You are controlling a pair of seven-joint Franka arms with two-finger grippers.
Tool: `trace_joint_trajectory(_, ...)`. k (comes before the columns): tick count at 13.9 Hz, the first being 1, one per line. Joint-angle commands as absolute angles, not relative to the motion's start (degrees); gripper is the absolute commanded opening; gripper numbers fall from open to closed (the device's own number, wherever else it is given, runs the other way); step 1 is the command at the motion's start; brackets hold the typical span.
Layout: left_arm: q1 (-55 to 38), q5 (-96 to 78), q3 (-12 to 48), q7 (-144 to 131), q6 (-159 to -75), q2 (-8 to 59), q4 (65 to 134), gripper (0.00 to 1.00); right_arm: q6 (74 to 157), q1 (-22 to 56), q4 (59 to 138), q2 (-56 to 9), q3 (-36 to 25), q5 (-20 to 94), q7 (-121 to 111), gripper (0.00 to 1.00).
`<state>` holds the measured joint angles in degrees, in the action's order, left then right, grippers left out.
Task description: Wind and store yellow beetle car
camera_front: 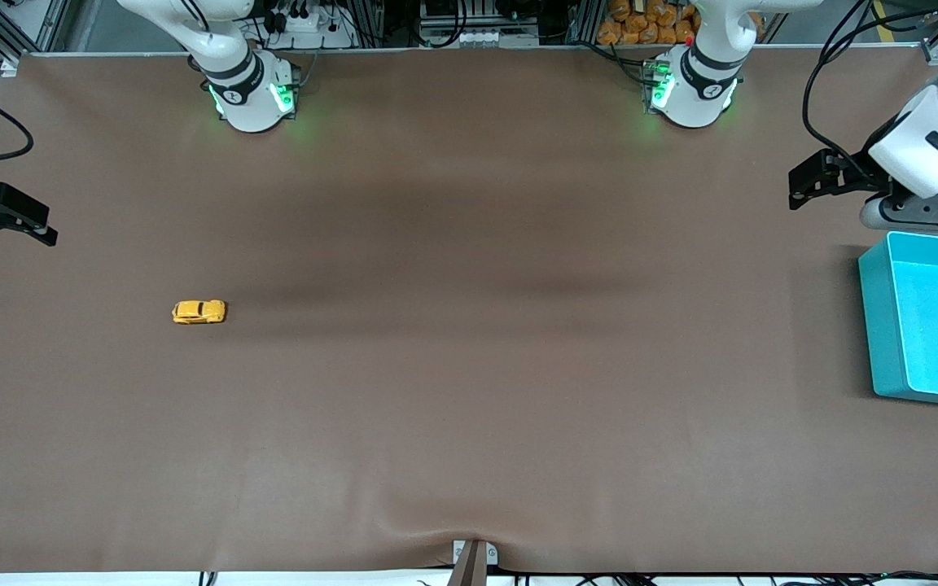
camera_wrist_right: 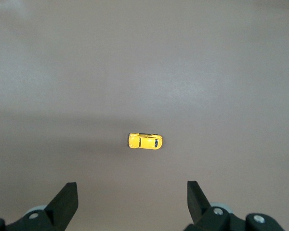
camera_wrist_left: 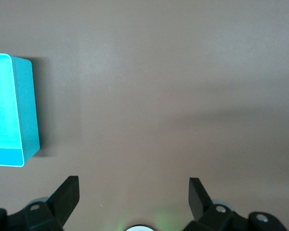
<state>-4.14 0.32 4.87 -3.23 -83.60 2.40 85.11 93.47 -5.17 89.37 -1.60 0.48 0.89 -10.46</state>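
Alone on the brown table (camera_front: pixel 469 366), the yellow beetle car (camera_front: pixel 199 312) stood on its wheels toward the right arm's end, tiny, glossy yellow-orange, rounded, with dark windows. The right gripper (camera_wrist_right: pixel 132 202) hung over that end's edge, fingers spread wide, empty. The left gripper (camera_wrist_left: pixel 134 195) waited likewise wide and empty, just beside the turquoise bin (camera_front: pixel 876 325) at the left arm's end.
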Motion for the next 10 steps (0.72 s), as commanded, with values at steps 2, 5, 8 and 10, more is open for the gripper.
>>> trace_joint_trajectory(2,-3.87,0.44,5.10,-2.72,-82.62,2.46,84.37,1.00,92.72,-5.63,89.30,-0.88,0.62,1.58,-10.99,1.00)
trace_joint_trajectory(5,-3.78,0.44,5.10,-2.81,-82.62,2.55,84.37,1.00,92.72,-5.62,89.30,-0.88,0.62,1.58,-11.07,1.00)
trace_joint_trajectory(8,-3.87,0.44,5.10,-2.99,-82.62,2.55,84.37,1.00,92.72,-5.62,89.47,-1.05,0.62,1.67,-10.99,1.00)
trace_joint_trajectory(10,-3.69,0.44,5.10,-2.72,-82.62,2.55,84.37,1.00,91.50,-5.71,89.39,-0.97,0.62,1.67,-10.55,1.00)
